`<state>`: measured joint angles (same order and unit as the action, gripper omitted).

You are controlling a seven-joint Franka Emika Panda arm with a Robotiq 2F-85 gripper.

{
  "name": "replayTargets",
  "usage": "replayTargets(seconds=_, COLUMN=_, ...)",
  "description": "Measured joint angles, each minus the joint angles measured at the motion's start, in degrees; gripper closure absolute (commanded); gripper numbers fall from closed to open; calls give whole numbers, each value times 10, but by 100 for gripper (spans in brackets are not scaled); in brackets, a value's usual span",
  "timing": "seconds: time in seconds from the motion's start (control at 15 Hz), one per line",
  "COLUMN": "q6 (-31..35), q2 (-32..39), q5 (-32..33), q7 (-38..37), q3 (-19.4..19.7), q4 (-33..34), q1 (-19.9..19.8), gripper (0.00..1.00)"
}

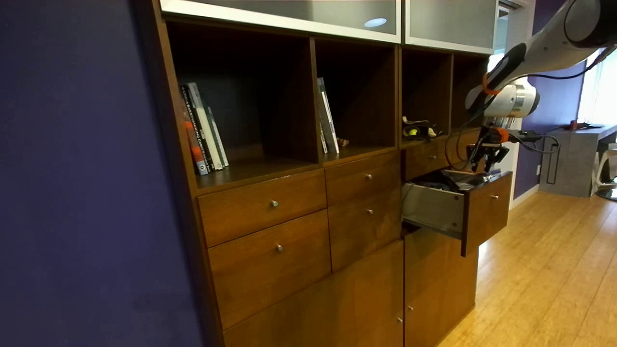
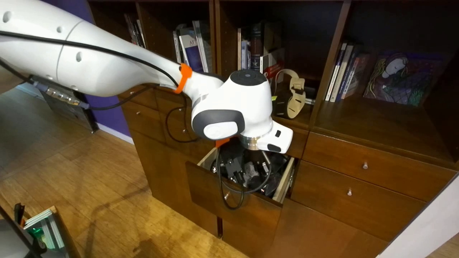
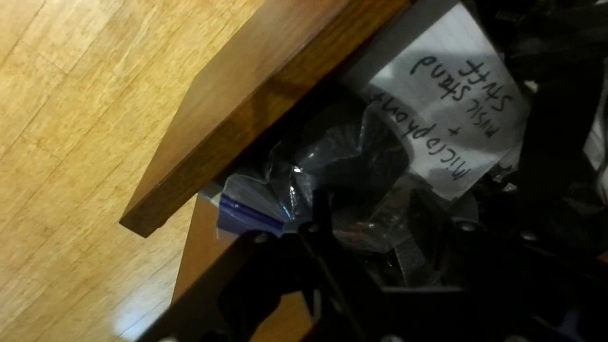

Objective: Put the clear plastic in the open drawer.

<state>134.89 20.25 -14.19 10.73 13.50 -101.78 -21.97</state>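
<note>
The clear plastic is a bag with a purple zip strip. In the wrist view the clear plastic bag (image 3: 280,187) lies at the corner of the open drawer, its zip end reaching past the drawer's edge. The open drawer has a brown wooden front (image 1: 487,207) with a small knob; it shows in an exterior view (image 2: 229,200) and in the wrist view (image 3: 256,116). My gripper (image 3: 373,209) is open, with the bag's plastic visible between and under its fingers. In an exterior view the gripper (image 1: 487,161) points down just above the drawer. Elsewhere the arm hides its fingertips.
A paper note (image 3: 456,95) with handwriting and dark items lie in the drawer. Closed drawers (image 1: 270,205) and shelves with books (image 1: 205,130) surround it. A strap headset (image 2: 296,95) sits on a shelf above. A cable (image 2: 233,206) from the arm hangs over the drawer front.
</note>
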Motion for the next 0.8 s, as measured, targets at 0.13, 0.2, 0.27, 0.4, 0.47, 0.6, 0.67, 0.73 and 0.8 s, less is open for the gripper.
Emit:
replayTargets(seconds=0.13, q6=14, q2=5, q5=5, q7=-4, q3=0, q4=0, q1=0, gripper=97)
replayTargets(seconds=0.2, q6=21, q2=7, q5=8, q7=-6, q3=0, q4=0, q1=0, gripper=99)
replayTargets(seconds=0.27, q6=27, q2=8, q5=12, q7=-8, q3=0, q4=0, q1=0, gripper=100)
replayTargets(seconds=0.4, q6=29, q2=9, q5=29, q7=-18, q3=1, q4=0, q1=1, gripper=100)
replayTargets(seconds=0.47, q6=29, q2=9, q5=39, q7=-24, q3=2, q4=0, q1=1, gripper=100)
replayTargets(seconds=0.6, q6=28, q2=13, q5=51, q7=-31, q3=2, q4=0, q1=2, gripper=100)
replayTargets(seconds=0.67, q6=28, q2=16, q5=52, q7=-31, q3=2, q4=0, q1=2, gripper=100)
replayTargets(seconds=0.73, q6=26, q2=18, q5=52, q7=-31, q3=2, q4=0, q1=3, gripper=100)
replayTargets(seconds=0.8, q6=24, q2=21, q5=52, q7=-31, q3=2, q4=0, q1=3, gripper=100)
